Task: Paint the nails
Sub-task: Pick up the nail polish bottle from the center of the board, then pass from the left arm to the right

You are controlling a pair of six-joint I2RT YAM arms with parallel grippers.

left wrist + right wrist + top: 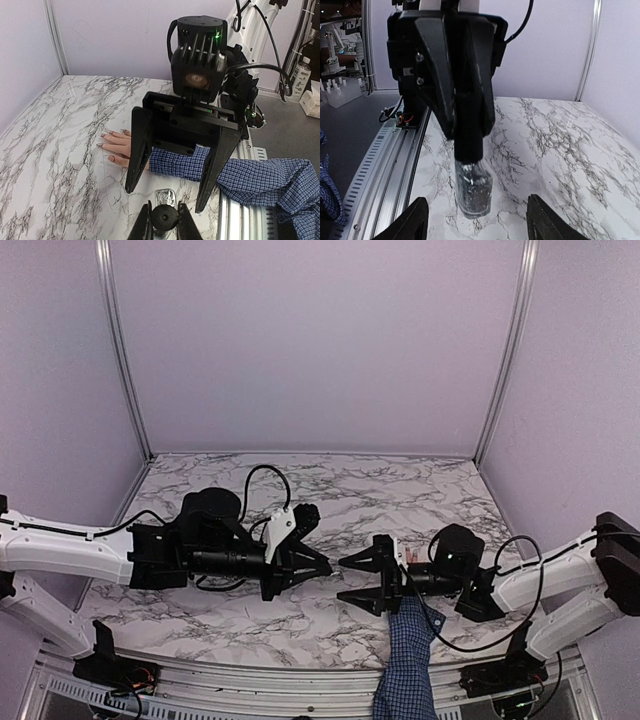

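A pale hand (pixel 119 146) lies flat on the marble with its fingers spread, and its nails (pixel 100 145) show dark tips. A blue checked sleeve (pixel 260 177) runs off the table's near edge. My left gripper (pixel 165 214) is shut on the black cap (pixel 165 218) of a small grey glass bottle (pixel 475 192). My right gripper (pixel 164 200) faces it, open, one finger on each side of the bottle without touching it. In the top view both grippers meet tip to tip at mid-table, the left gripper (pixel 328 567) and the right gripper (pixel 342 580), just left of the hand (pixel 411 558).
The marble table (pixel 330 490) is walled in by lilac panels at the back and sides. An aluminium rail (pixel 380 165) runs along the near edge. Cables loop over both arms. A plastic bottle (pixel 301 75) and boxes stand off the table.
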